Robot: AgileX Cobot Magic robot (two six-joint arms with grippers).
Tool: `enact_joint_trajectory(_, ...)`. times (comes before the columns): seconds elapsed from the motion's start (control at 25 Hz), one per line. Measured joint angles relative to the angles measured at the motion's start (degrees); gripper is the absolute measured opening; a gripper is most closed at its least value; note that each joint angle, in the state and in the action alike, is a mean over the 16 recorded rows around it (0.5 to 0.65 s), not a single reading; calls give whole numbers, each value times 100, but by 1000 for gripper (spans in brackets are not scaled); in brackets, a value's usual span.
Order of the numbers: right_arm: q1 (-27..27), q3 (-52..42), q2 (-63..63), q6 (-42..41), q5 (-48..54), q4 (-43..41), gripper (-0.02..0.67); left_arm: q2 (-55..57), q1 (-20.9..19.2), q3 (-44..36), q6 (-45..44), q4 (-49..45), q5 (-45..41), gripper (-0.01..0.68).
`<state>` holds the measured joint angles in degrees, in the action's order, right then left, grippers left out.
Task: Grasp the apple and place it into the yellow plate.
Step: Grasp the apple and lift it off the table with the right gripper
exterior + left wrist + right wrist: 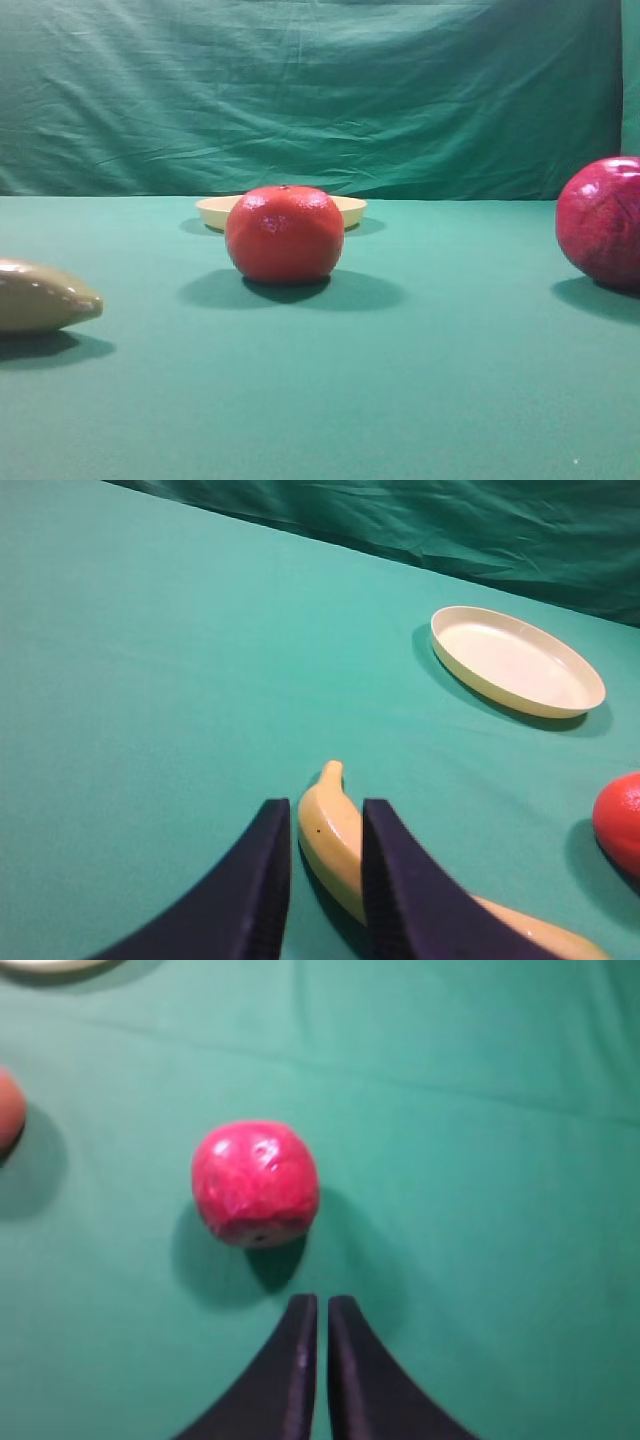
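— What's on the cloth, left to right?

— One banana (40, 296) at nine o'clock, one orange-red fruit (285, 233) in the middle, one yellow plate (213, 211) just behind it at twelve, and one apple (601, 221) far off at three, well apart from the plate.

— And the arms?

— Two. The left gripper (326, 880) hangs low over the banana's tip, its fingers a little parted, the tip showing between them; I can't tell if they touch it. The right gripper (313, 1350) hovers with its jaws almost together, holding nothing. The apple sits on the green tablecloth (480, 1160) near its fingertips, toward eleven o'clock, not touching.
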<state>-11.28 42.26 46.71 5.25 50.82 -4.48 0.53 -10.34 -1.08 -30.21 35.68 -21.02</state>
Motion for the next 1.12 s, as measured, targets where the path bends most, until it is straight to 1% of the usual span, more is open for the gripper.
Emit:
enact_joint_trajectory(0.16, -317, 300, 635, -268, 182, 63, 0, 0, 0, 0, 0, 0, 0, 157)
enact_joint_trajectory(0.36, -758, 706, 1534, -209, 228, -123, 5, 0, 0, 0, 0, 0, 0, 157)
enact_joint_trajectory(0.44, -909, 843, 1859, -116, 135, -241, 24, 0, 0, 0, 0, 0, 0, 157)
enact_joint_trajectory(0.52, -1029, 957, 2146, -15, 12, -361, 60, 0, 0, 0, 0, 0, 0, 157)
enact_joint_trajectory(0.64, -1136, 1088, 2498, 139, -181, -507, 157, 0, 0, 0, 0, 0, 0, 157)
enact_joint_trajectory(1.0, -1178, 1251, 3243, 341, -655, -515, 514, 0, 0, 0, 0, 0, 0, 157)
enact_joint_trajectory(1.12, -1178, 1253, 3498, 375, -741, -515, 600, 0, 0, 0, 0, 0, 0, 157)
